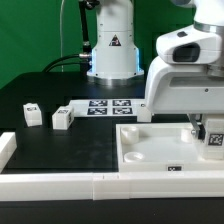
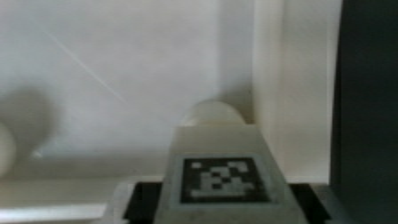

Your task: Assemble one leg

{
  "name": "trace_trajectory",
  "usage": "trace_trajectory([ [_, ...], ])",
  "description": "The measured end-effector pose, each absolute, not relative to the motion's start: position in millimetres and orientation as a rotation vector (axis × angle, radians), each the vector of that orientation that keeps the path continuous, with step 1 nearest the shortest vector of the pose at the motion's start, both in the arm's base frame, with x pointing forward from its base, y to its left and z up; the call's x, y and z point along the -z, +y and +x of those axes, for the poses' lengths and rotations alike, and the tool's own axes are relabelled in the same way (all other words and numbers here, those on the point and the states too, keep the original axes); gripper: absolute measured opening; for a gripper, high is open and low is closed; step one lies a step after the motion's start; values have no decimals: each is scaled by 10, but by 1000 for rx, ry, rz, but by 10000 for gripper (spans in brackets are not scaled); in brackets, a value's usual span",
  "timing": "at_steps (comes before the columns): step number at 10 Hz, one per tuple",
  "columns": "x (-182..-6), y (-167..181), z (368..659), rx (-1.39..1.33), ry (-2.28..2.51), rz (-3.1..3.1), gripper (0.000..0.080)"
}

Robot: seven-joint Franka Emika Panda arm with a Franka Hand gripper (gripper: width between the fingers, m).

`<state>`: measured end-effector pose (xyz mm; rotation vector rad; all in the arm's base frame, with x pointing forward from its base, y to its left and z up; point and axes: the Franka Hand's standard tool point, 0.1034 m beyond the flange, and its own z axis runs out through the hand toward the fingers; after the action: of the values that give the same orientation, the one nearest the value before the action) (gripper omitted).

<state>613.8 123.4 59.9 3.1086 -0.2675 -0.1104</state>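
Note:
My gripper [image 1: 207,135] is at the exterior view's right, low over the right side of the large white tray [image 1: 150,152]. It is shut on a white leg [image 1: 214,141] with a black-and-white marker. In the wrist view the leg [image 2: 221,165] stands between my dark fingers [image 2: 150,203], its tip pointing at the tray's floor [image 2: 107,90]. The gripper [image 2: 222,205] sits at the frame's edge. Two more legs [image 1: 33,114] [image 1: 62,118] lie on the black table at the exterior view's left.
The marker board [image 1: 108,106] lies on the table behind the tray. White wall pieces [image 1: 60,184] line the front edge and the left side. The robot base [image 1: 112,45] stands at the back. Dark table [image 2: 366,100] shows beside the tray.

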Motion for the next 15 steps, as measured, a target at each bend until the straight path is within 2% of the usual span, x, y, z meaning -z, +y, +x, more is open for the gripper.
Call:
trace_trajectory([
  [4, -570, 1242, 6146, 95, -1266, 2868, 274],
  [6, -569, 1257, 6140, 97, -1493, 2751, 274],
  [7, -569, 1262, 6140, 99, -1538, 2728, 350],
  [8, -569, 1265, 6140, 99, -1498, 2751, 350],
  [10, -573, 1267, 6151, 93, -1374, 2822, 613],
  [11, -574, 1258, 6154, 91, -1152, 2922, 638],
  [15, -578, 1277, 6118, 113, -275, 3143, 648],
])
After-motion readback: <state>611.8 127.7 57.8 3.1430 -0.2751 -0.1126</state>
